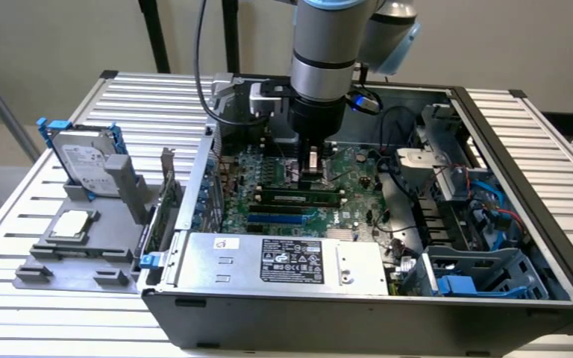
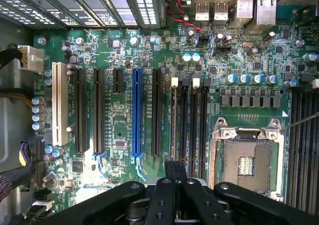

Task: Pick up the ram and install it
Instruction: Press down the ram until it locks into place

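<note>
Checked the feeds, and the end effector (image 1: 312, 173) was down inside the open computer case (image 1: 525, 246). It hung over the motherboard, a few slots past the blue slot (image 1: 284, 218) on the far side from the power supply (image 1: 286, 261). In the wrist view its fingers (image 2: 169, 177) looked clenched together, and I couldn't make out anything pinched between them.

The ram (image 1: 297, 198) wasn't in the grip as far as I could see. It stood on edge in a memory slot running parallel to the blue slot, with one black slot between them, just short of the end effector. The wrist view put the empty CPU socket (image 2: 246, 163) further out from the blue slot (image 2: 137, 110), beyond the row of memory slots.

Well away from the blue slot, outside the case wall, a grey fixture (image 1: 117, 235) sat on the slatted tabletop (image 1: 57, 313). It held one hard drive upright (image 1: 86, 160) and a CPU lying flat (image 1: 72, 224).
</note>
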### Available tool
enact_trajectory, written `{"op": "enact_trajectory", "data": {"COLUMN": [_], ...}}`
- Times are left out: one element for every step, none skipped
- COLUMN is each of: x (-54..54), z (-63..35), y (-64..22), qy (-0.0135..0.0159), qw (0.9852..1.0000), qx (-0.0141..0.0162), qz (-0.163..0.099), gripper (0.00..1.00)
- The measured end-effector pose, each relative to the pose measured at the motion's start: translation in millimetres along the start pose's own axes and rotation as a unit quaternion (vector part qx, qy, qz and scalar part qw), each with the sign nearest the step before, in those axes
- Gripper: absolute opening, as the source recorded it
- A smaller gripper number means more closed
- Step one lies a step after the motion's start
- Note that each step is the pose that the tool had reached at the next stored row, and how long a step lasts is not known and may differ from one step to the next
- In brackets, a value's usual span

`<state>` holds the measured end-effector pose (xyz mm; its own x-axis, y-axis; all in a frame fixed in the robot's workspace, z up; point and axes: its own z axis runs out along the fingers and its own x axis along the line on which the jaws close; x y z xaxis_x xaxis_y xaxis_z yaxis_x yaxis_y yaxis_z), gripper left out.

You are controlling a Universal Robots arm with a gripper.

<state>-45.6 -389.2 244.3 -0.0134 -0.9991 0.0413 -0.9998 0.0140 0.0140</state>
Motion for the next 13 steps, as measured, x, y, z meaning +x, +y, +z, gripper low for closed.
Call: {"op": "enact_trajectory", "data": {"x": [-0.1,-0.2,-0.3,-0.4,-0.5,-0.6,-0.7,-0.7,-0.7,-0.8,-0.8,-0.8,-0.9], "z": [1.2,3.1,4.9,6.8,8.6,10.4,12.2,13.9,15.3,17.1,18.5,19.8,20.6], "y": [-0.1,-0.1,-0.2,-0.2,-0.2,-0.2,-0.2,-0.2,-0.2,-0.3,-0.2,-0.2,-0.2], "qy": [0.0001,0.0,0.0,0.0,0.0,0.0,0.0,0.0002,0.0007,0.0004,0.0007,0.0007,0.0005], "qw": [1.0,1.0,1.0,1.0,1.0,1.0,1.0,1.0,1.0,1.0,1.0,1.0,1.0], "qx": [0.0,0.0,0.0001,0.0001,0.0001,0.0002,0.0002,0.0002,0.0001,0.0002,0.0001,0.0001,0.0003], "qz": [0.0,0.0,0.0,0.0,0.0,0.0,0.0,0.0,0.0,0.0,0.0,0.0,0.0], "gripper": [0.11,0.11,0.11,0.11,0.11,0.11,0.11,0.11,0.11,0.11,0.11,0.11,0.11]}}
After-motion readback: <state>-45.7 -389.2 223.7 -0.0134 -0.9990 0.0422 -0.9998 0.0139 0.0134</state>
